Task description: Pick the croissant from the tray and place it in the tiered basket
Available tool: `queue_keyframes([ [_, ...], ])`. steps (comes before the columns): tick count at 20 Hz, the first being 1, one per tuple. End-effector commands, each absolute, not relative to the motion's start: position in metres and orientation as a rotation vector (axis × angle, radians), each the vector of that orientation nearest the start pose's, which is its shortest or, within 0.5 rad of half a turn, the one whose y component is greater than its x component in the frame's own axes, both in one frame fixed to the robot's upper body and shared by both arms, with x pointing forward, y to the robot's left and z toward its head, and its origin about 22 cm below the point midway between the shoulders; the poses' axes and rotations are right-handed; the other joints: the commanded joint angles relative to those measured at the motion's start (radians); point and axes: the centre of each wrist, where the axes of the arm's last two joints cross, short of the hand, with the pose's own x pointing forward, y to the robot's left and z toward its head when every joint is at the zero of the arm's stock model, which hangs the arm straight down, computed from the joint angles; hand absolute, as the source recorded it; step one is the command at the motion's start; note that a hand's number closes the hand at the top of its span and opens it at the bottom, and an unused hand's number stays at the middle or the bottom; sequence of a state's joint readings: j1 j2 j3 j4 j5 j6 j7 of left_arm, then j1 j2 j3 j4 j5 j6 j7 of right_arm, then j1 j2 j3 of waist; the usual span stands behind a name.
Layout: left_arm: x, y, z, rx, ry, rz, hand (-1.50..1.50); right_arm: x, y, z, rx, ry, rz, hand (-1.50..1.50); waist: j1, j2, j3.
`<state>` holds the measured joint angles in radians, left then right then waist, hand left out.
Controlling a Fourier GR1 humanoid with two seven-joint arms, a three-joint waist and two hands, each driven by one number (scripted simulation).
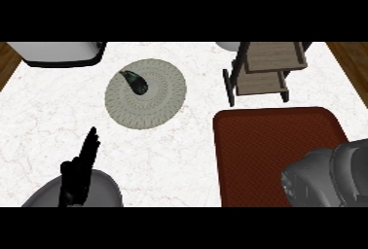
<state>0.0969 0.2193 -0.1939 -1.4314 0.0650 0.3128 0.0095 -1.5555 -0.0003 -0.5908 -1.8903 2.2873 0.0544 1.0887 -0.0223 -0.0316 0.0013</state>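
My left hand (81, 165) rests at the lower left of the head view, fingers straight and pointing up, holding nothing; my right forearm (330, 175) covers the lower right corner of the dark red tray (277, 146), and its hand is hidden, so I cannot tell its state. No croissant shows on the tray's visible surface. Beyond the tray stands the tiered basket (267, 68); to its left a round woven mat (147, 95) carries a dark object (134, 81).
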Motion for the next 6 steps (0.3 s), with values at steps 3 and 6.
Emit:
queue_keyframes([
  [3,0.205,0.247,-0.057,0.271,-1.266,-0.005,0.00,0.148,-0.159,0.450,-1.585,-1.029,-1.242,-1.50,-0.005,-0.004,-0.006],
  [6,0.197,0.252,-0.060,0.289,-1.243,-0.003,0.00,0.116,-0.155,0.444,-1.557,-1.049,-1.216,-1.50,-0.010,-0.009,-0.005],
])
